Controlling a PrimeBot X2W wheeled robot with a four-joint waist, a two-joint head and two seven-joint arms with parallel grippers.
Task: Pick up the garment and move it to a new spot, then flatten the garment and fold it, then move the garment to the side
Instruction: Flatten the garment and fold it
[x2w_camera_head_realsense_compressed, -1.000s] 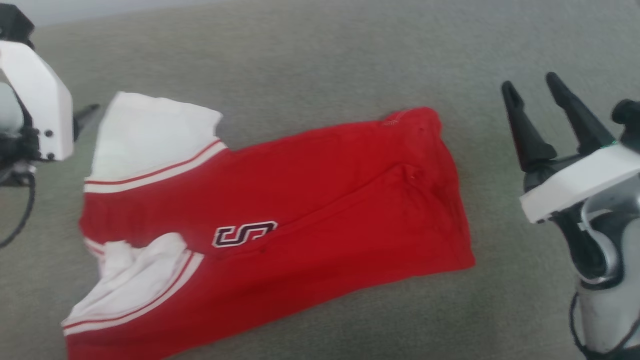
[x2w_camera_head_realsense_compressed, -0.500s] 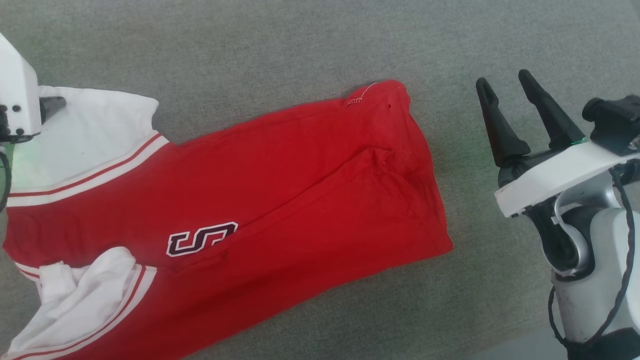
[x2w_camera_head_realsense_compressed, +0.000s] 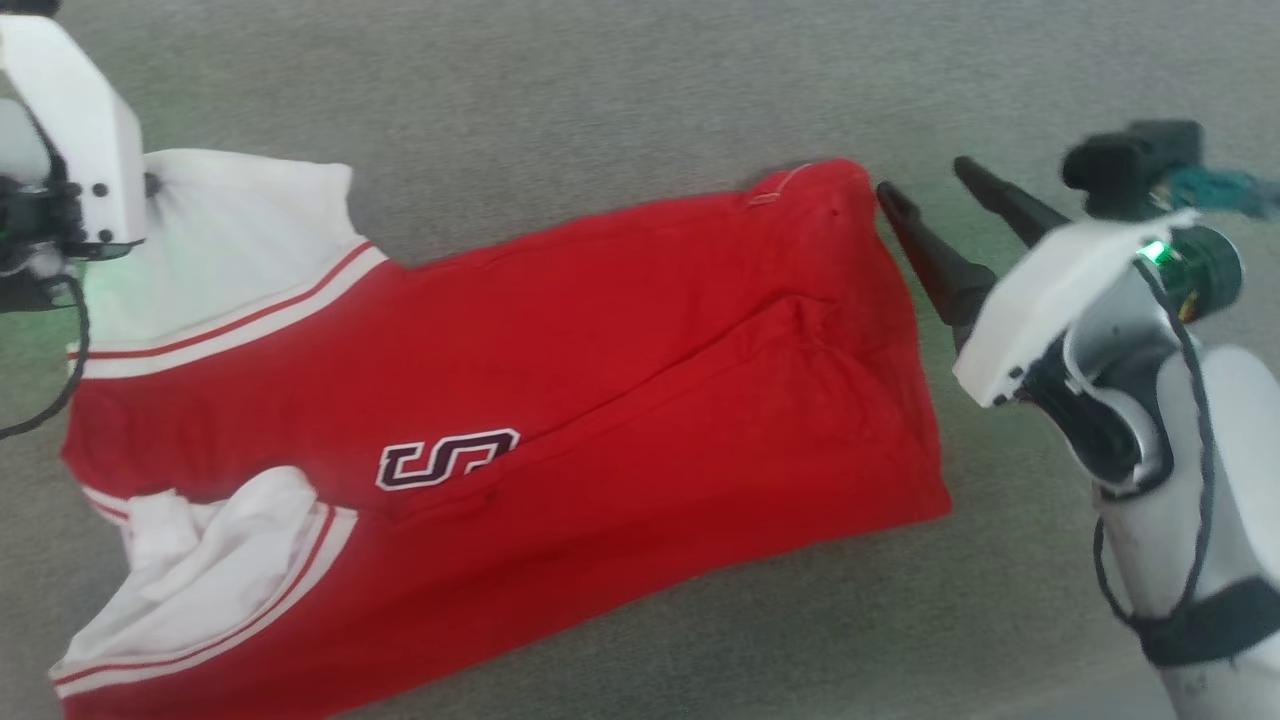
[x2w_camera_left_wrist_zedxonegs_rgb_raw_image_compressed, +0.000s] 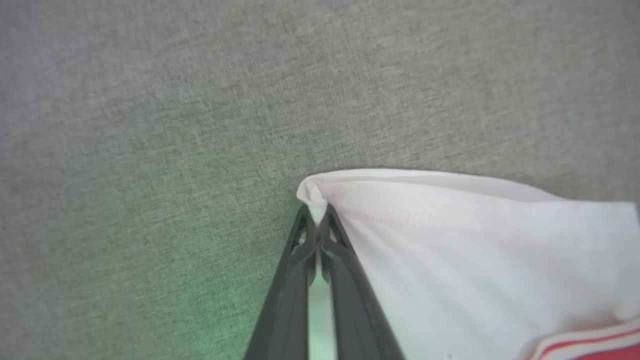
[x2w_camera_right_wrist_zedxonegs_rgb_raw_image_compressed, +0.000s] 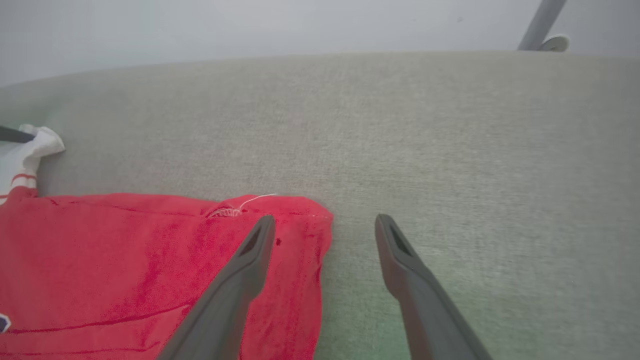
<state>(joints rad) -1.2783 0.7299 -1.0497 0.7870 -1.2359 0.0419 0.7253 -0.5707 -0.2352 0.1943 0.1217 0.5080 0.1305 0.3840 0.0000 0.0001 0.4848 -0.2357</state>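
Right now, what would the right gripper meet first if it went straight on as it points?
Probably a corner of the garment, which sits between the open fingers of the right gripper; depth is unclear.

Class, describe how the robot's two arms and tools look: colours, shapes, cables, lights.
The left tool and right tool each have two long, tapered dark fingers, mounted on an angular white housing. Black cables trail from both wrists. The right wrist carries a green light; its pale grey forearm wears a black strap.

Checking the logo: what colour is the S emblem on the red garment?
On the garment, the emblem is near-black, outlined white; head view shows it best.
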